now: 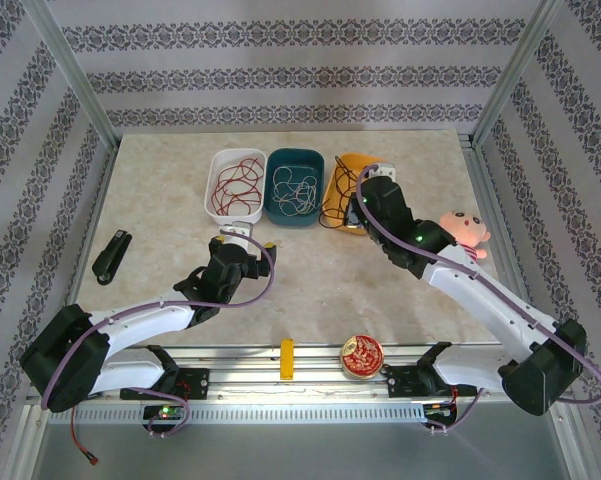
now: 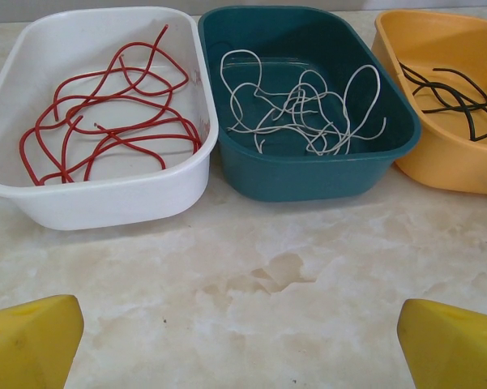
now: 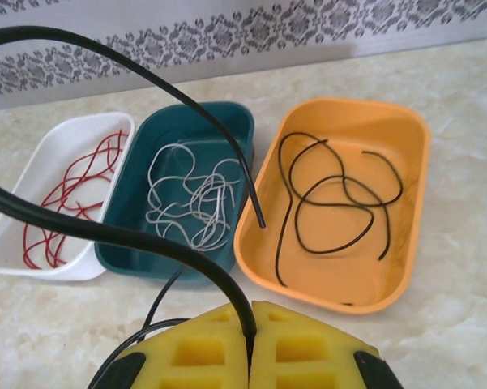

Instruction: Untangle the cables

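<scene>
Right gripper (image 3: 249,322), fingers pressed together, pinches a black cable (image 3: 105,231) that arcs up and over, its free end dangling just right of the teal tray (image 3: 146,271). Right of the teal tray, the orange tray (image 3: 425,138) holds more black cables (image 3: 340,198). White cables (image 3: 190,198) lie inside the teal tray, and red cables (image 3: 65,194) lie in the white tray (image 3: 57,271) to its left. Left gripper (image 2: 241,336) hovers spread wide in front of the white tray. The held wire looks light, springy and slick, so a hold near mid-length should tame its whip.

The pale stone table (image 1: 310,285) holds a white tub (image 1: 236,153), a teal tub (image 1: 293,220) and an orange tub (image 1: 348,160) side by side at the back. A black thing (image 1: 111,255) lies at the left and a pink soft toy (image 1: 467,232) at the right.
</scene>
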`<state>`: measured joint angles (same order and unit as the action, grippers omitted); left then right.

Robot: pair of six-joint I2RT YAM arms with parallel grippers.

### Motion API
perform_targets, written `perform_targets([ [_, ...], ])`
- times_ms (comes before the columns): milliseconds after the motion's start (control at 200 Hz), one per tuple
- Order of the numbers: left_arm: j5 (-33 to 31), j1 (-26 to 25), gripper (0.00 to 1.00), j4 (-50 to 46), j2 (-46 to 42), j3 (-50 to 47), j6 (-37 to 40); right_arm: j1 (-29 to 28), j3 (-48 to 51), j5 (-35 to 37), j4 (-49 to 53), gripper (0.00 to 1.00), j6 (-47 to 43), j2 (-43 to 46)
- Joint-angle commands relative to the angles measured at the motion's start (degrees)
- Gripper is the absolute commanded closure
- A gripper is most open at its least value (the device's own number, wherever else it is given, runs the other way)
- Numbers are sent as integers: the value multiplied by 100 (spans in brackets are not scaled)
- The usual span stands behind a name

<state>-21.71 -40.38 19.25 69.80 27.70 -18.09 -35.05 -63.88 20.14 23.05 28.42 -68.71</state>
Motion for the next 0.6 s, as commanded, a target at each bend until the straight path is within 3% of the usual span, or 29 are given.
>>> perform_targets([
  [0, -122, 61, 1, -20, -107, -74, -11, 232, -262, 43, 149, 100, -262, 47],
  [185, -102, 51, 1, -13, -68, -82, -45, 789, -614, -160, 116, 100, -376, -428],
  [595, -113, 63, 1, -219, -287, -141, -83, 1676, -1555, -499, -58, 100, -620, -2459],
])
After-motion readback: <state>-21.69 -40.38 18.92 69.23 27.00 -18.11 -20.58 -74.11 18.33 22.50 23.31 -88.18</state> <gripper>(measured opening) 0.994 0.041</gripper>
